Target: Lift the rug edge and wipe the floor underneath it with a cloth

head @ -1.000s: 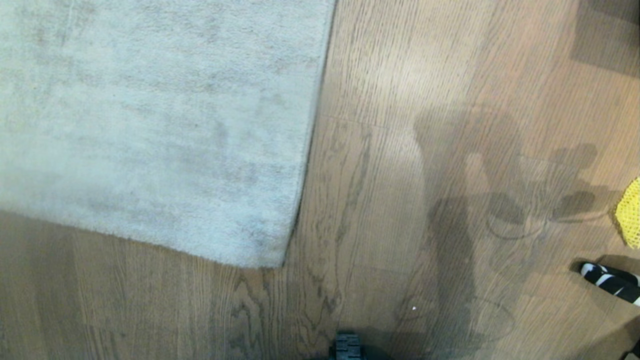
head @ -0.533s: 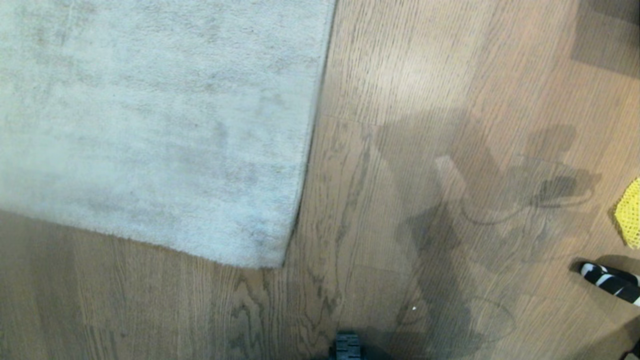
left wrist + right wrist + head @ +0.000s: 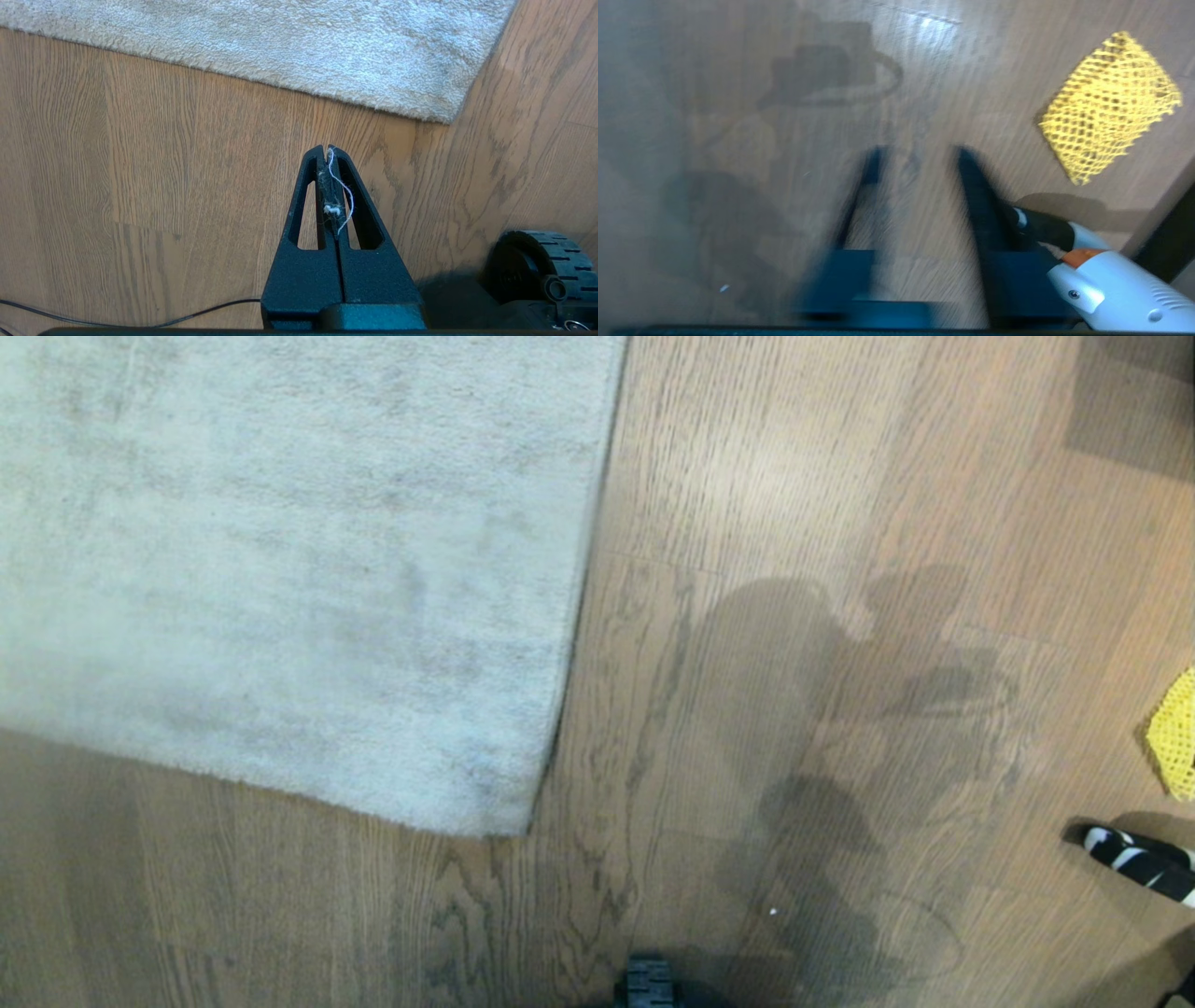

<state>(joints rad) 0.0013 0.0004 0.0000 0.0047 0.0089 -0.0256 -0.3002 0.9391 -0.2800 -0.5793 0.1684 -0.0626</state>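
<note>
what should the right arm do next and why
Probably swing the right end effector sideways over the cloth and lower onto it. The cloth lies flat on the floor, clear of the open, empty fingers. The rug edge lies flat too, and wiping under it needs the cloth in hand first.

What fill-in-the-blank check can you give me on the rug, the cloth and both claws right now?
The rug edge lies ___ on the floor, not lifted.
The mesh cloth lying on the floor is ___ in colour.
The left claw is ___, with threads caught in it.
The right claw is open and holds ___.
Missing words: flat; yellow; shut; nothing.
</note>
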